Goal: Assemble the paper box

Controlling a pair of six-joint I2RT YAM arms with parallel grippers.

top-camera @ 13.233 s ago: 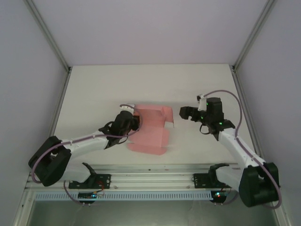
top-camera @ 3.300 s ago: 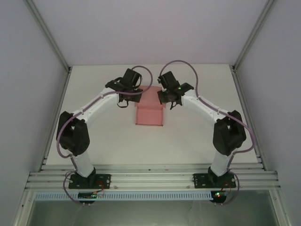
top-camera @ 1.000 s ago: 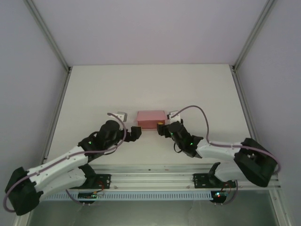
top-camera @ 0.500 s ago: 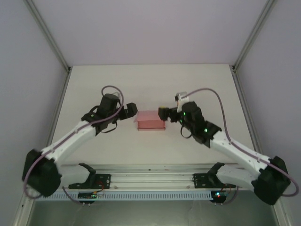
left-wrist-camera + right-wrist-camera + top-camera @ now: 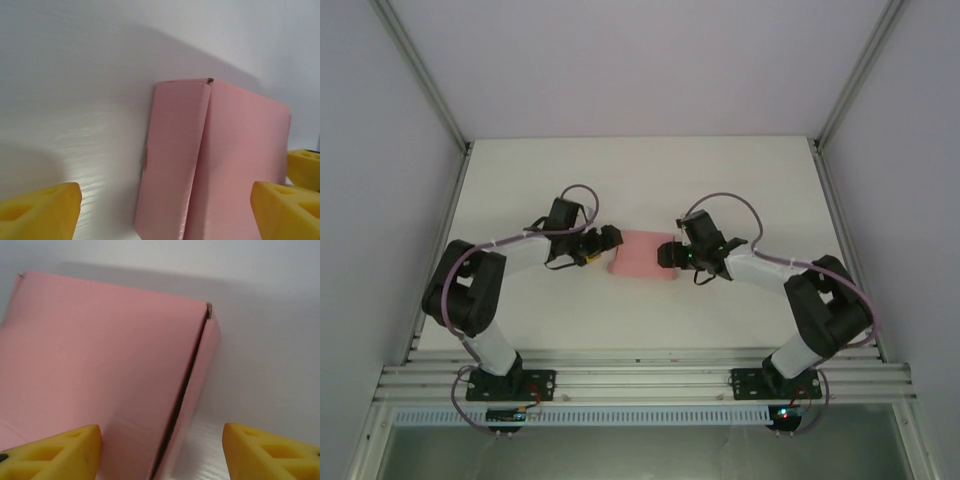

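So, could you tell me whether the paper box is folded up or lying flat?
Folded up: the paper box shows a lid face and upright side wall.

Bright, even light; a soft shadow lies beyond the paper box, and the near yellow fingertips are blurred.

The paper box is seen folded shut as a shallow pink rectangle, laid flat at the middle of the table.
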